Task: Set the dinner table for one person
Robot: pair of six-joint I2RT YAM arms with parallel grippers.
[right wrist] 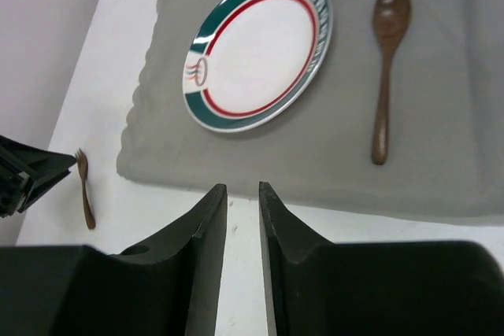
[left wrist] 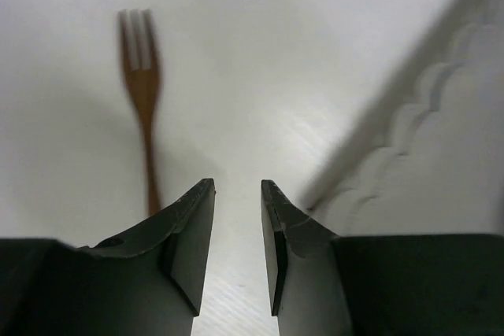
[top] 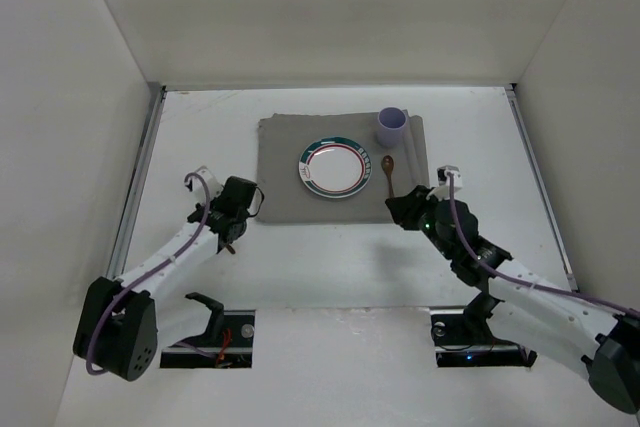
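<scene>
Left wrist view: the left gripper point(left wrist: 236, 188) has its fingers parted by a narrow gap with nothing between them, and it hangs low over the dinner table point(left wrist: 260, 45). Just ahead and slightly to its left, a wooden fork point(left wrist: 142, 96) lies on the bare white surface, tines pointing away. The scalloped edge of the grey placemat point(left wrist: 445, 155) runs along the right, apart from the fork.

The right gripper point(right wrist: 242, 188) is also slightly parted and empty. It sits at the near edge of the mat, by the end of the spoon's handle. The plate point(right wrist: 256, 49), with green and red rings, lies flat in the middle of the mat. A wooden spoon point(right wrist: 385, 68) lies to its right, bowl pointing away. In the top view, a pale cup point(top: 391, 127) stands on the mat's far right corner.

The setting looks mostly done, with plate, spoon and cup in place. What probably remains is the fork, which lies off the mat near its near left corner and not beside the plate. No knife is visible.
</scene>
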